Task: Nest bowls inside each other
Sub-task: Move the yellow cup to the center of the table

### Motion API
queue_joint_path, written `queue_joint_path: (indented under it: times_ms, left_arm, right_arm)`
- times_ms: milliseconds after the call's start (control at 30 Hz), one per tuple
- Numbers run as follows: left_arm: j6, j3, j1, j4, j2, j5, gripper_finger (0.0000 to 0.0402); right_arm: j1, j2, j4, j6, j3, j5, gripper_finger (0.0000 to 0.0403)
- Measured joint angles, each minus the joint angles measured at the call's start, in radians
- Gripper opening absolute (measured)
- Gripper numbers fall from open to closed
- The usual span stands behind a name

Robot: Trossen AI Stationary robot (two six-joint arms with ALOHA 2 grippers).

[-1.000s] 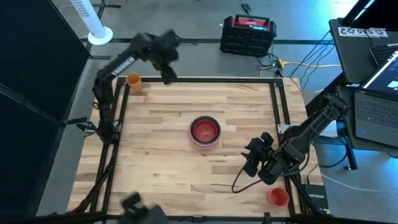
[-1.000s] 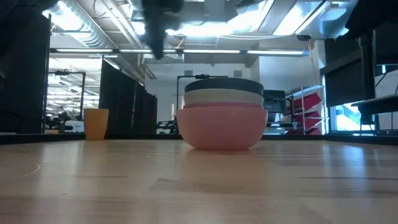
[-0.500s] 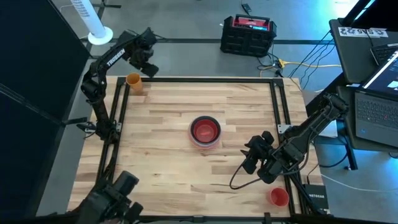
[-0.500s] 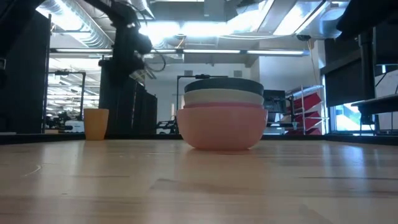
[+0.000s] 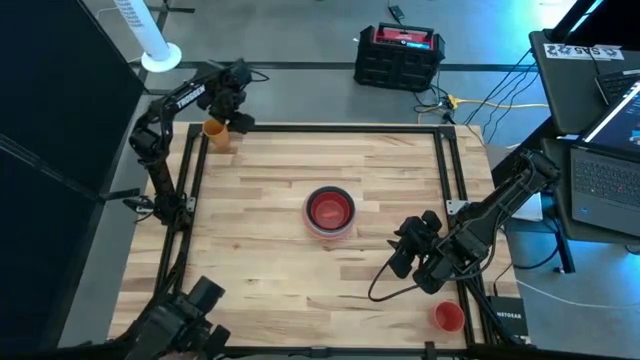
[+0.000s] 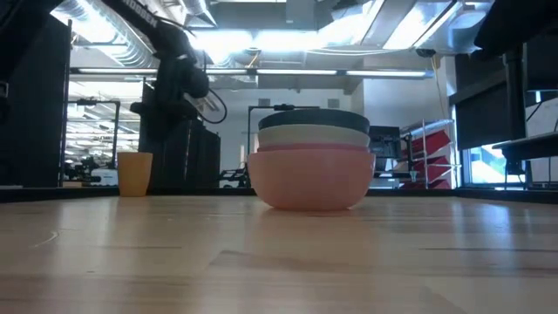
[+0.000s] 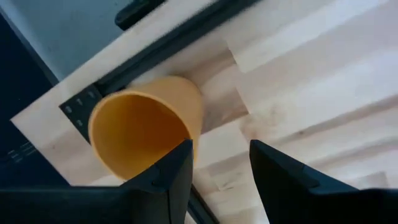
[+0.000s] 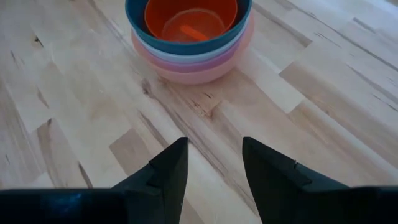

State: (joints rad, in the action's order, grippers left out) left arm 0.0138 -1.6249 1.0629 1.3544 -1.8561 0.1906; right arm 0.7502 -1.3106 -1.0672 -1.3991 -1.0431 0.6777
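A pale wooden worktop (image 5: 270, 250) framed by black rails is seen from above. Near the right edge, the right hand (image 5: 404, 258) is held well above the worktop with its fingers spread and nothing between them. At mid-worktop the bowls (image 5: 329, 211) are stacked, red innermost. At the far left corner, the left hand (image 5: 238, 118) is held just beside an orange cup (image 5: 214, 131), fingers apart and empty.

A pale wooden desk (image 5: 270, 250) with a black frame carries a nested stack of bowls (image 5: 329, 211) near its centre, an orange cup (image 5: 215, 131) at one far corner and a red cup (image 5: 447, 316) at the opposite near corner.
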Motion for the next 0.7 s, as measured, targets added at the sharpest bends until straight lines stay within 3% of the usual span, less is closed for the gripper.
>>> queue_joint_path:
  times_ms: [700]
  left_arm:
    - [-0.018, 0.070, 0.055, -0.053, 0.000, 0.012, 0.0140]
  right_arm:
    - [0.000, 0.001, 0.001, -0.018, 0.000, -0.016, 0.0140]
